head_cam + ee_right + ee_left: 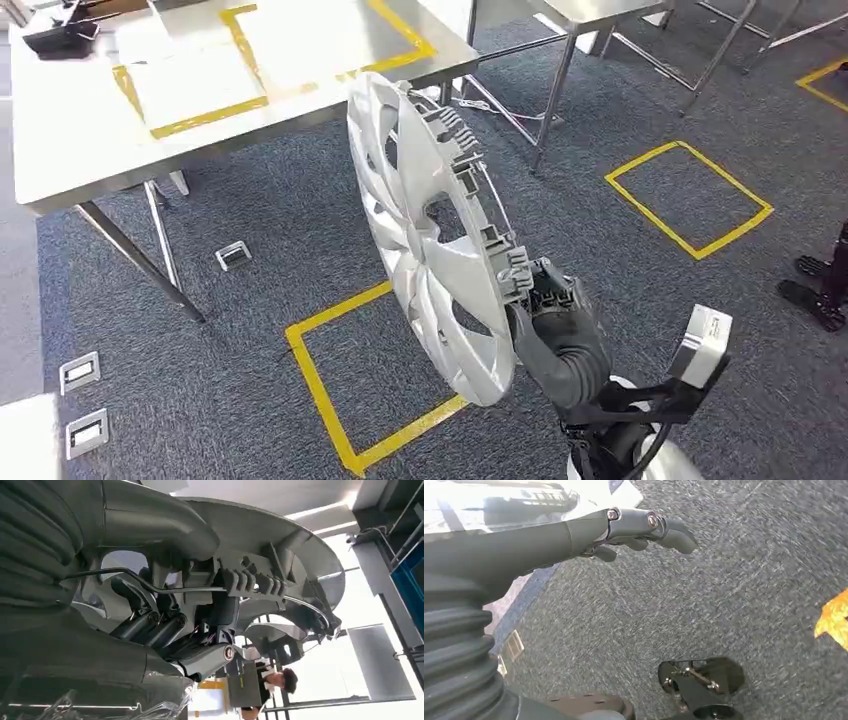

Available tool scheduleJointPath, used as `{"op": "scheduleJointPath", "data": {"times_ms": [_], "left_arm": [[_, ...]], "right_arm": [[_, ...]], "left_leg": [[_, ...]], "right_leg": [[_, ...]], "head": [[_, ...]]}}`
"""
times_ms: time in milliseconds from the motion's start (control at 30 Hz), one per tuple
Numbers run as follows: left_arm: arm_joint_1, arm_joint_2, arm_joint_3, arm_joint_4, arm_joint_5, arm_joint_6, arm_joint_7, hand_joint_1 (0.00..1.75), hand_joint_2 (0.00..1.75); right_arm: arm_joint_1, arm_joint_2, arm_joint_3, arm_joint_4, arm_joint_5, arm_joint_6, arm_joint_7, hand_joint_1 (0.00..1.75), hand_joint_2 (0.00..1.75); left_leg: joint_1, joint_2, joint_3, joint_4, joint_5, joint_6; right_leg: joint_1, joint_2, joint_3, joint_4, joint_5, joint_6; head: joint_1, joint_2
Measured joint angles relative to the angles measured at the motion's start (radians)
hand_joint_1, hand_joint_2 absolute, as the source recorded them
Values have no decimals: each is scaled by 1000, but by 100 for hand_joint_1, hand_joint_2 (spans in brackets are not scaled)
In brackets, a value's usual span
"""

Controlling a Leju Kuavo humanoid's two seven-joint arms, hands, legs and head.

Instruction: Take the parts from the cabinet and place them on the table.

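Observation:
A silver wheel cover stands on edge in the air over the carpet, a little in front of the steel table. My right hand grips its rim at the lower right, fingers hooked through the clips on its back side. The right wrist view shows the same wheel cover from behind, with my right hand's fingers wrapped around the rim and wire ring. My left hand hangs over the carpet with its fingers apart and holds nothing.
The table carries yellow tape rectangles and a dark device at its far left corner. Yellow tape squares mark the carpet. A second table's legs stand at the back. A person's shoes are at the right edge.

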Motion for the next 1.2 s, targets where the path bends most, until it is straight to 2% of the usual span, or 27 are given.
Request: {"op": "scheduleJointPath", "data": {"times_ms": [33,67,100,200,367,500,1200], "left_arm": [[2,-1,0,0,0,0,0,0,175],[0,-1,0,0,1,0,0,0,175],[1,-1,0,0,3,0,0,0,175],[4,-1,0,0,4,0,0,0,175],[3,0,0,0,5,0,0,0,175],[3,0,0,0,5,0,5,0,175],[3,1,0,0,22,-11,18,0,175]], "right_arm": [[0,0,0,2,-5,0,0,175,175],[-1,3,0,2,-9,0,-1,175,175],[-2,5,0,3,-15,-1,-1,175,175],[0,6,0,3,-21,-2,-1,175,175],[1,12,0,3,-24,-6,-4,175,175],[2,13,0,3,-29,-7,-5,175,175],[1,26,0,4,-32,-4,-5,175,175]], "left_leg": [[0,-2,-6,1,-3,-4],[-3,-8,-11,8,-3,-9],[1,-8,-16,7,0,-15],[3,-5,-13,5,-4,-12],[3,-5,-6,-3,-3,-19],[4,-5,-5,-5,-3,-23],[4,-5,-5,-5,-4,-24]], "right_leg": [[2,17,14,-25,-5,-3],[3,16,17,-53,-4,-3],[7,14,15,-53,-8,-5],[9,15,16,-60,-9,-5],[10,15,19,-60,-12,-12],[10,15,19,-59,-12,-13],[10,15,22,-61,-13,-12]], "head": [[0,0],[-2,0],[-2,0],[-2,0],[-2,0],[-2,0],[-2,0]]}}
